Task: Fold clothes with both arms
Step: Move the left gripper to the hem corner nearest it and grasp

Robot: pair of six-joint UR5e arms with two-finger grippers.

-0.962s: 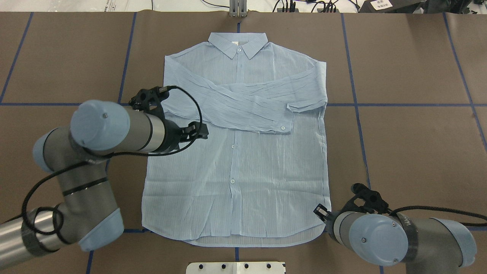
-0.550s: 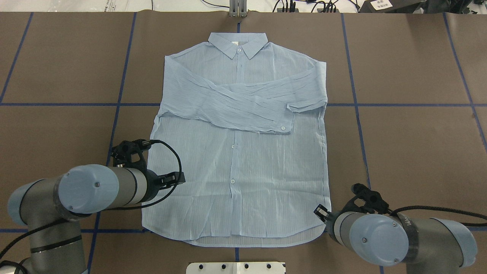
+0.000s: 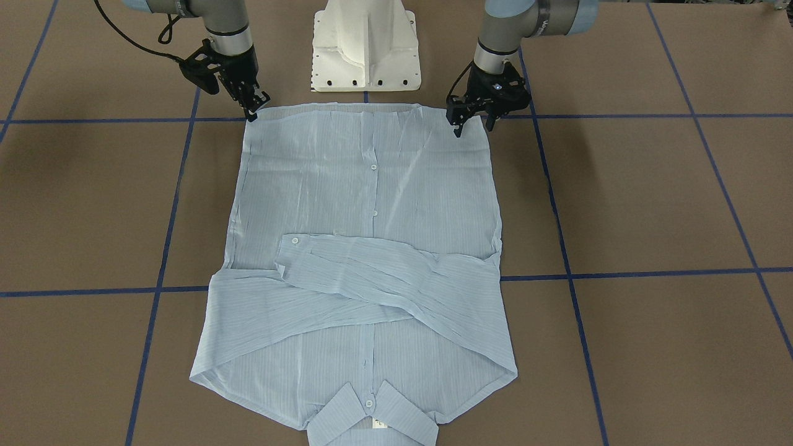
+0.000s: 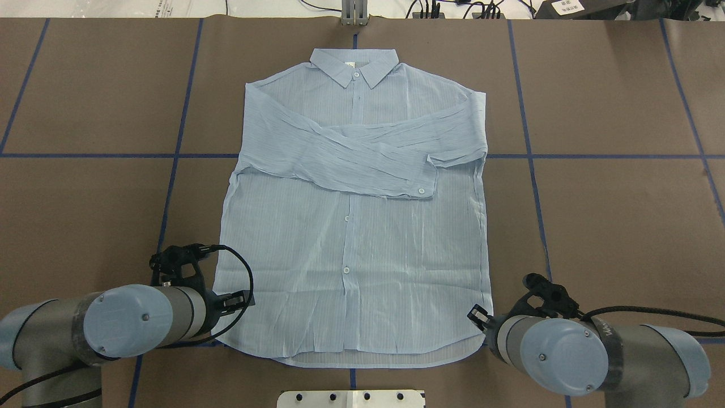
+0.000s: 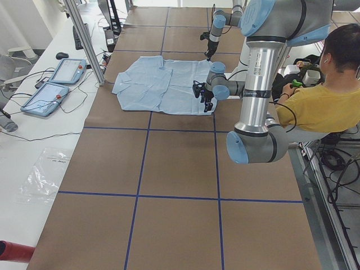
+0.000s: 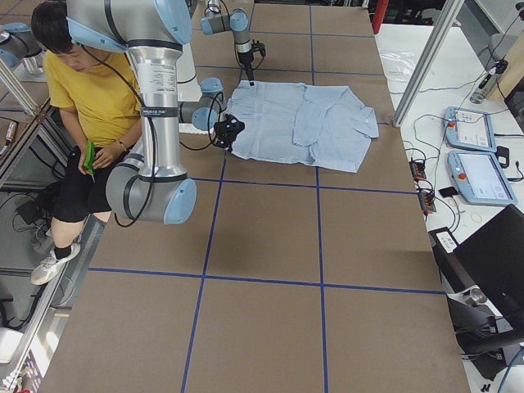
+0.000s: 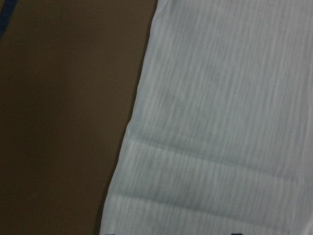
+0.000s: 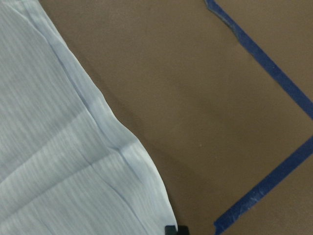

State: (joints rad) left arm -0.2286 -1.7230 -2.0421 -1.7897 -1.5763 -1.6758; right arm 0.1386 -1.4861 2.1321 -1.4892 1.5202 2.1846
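The light-blue striped shirt (image 4: 351, 226) lies flat, buttons up, with the collar (image 4: 354, 65) at the far side and both sleeves crossed over the chest. In the front-facing view my left gripper (image 3: 474, 126) hangs open just over the hem corner on my left, one fingertip on each side of the shirt's side edge. The left wrist view shows that edge of the shirt (image 7: 220, 122) from close up. My right gripper (image 3: 251, 113) is shut at the other hem corner. The cloth (image 8: 58, 161) ends right at its fingertips (image 8: 176, 229).
The white pedestal base (image 3: 365, 46) stands just behind the hem. Blue tape lines (image 4: 175, 156) cross the brown table. A seated person in yellow (image 5: 332, 95) is behind the robot. Control tablets (image 5: 56, 84) lie on a side bench beyond the collar end.
My left arm has drawn back from the shirt's sleeve area to the near hem corner on my left. The right arm and the shirt have not moved.
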